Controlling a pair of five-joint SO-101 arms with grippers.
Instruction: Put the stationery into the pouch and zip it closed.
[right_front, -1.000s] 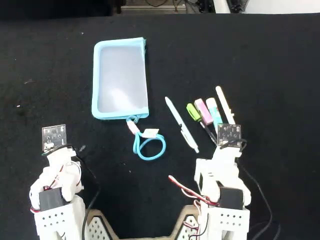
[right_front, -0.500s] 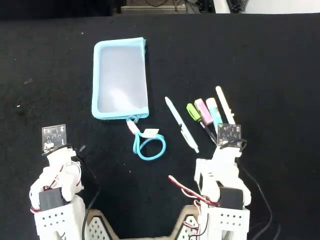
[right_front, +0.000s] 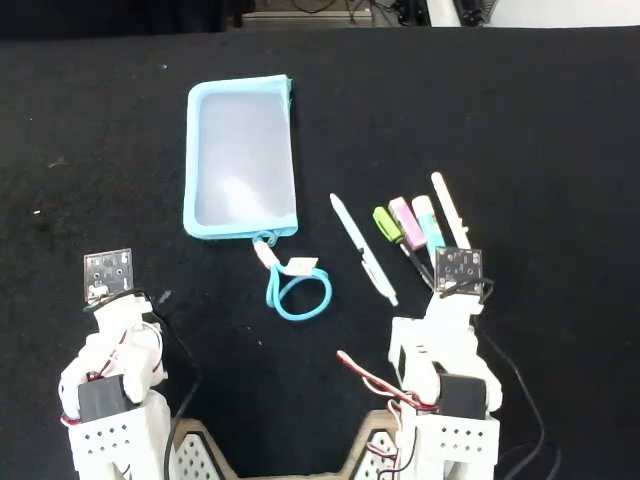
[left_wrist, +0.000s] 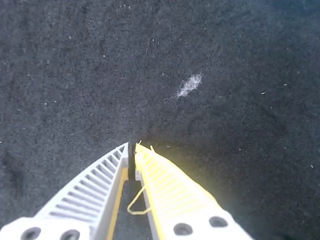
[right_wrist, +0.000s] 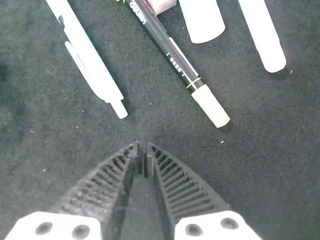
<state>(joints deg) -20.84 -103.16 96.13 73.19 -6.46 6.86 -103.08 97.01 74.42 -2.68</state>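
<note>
Black cloth covers the table (right_front: 560, 150), and I judge nothing done yet. My left claw (left_wrist: 134, 150) and right claw (right_wrist: 142, 150) sit clenched and empty by the near edge. Just past the right one the pens (right_front: 363, 248) lie loose. Farther, toward the far edge, the pouch (right_front: 240, 158) looks empty.

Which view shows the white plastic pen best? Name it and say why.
The high view: the white plastic pen lies there whole, from end to end. The right wrist view catches one end of it; the left wrist view faces black cloth.
</note>
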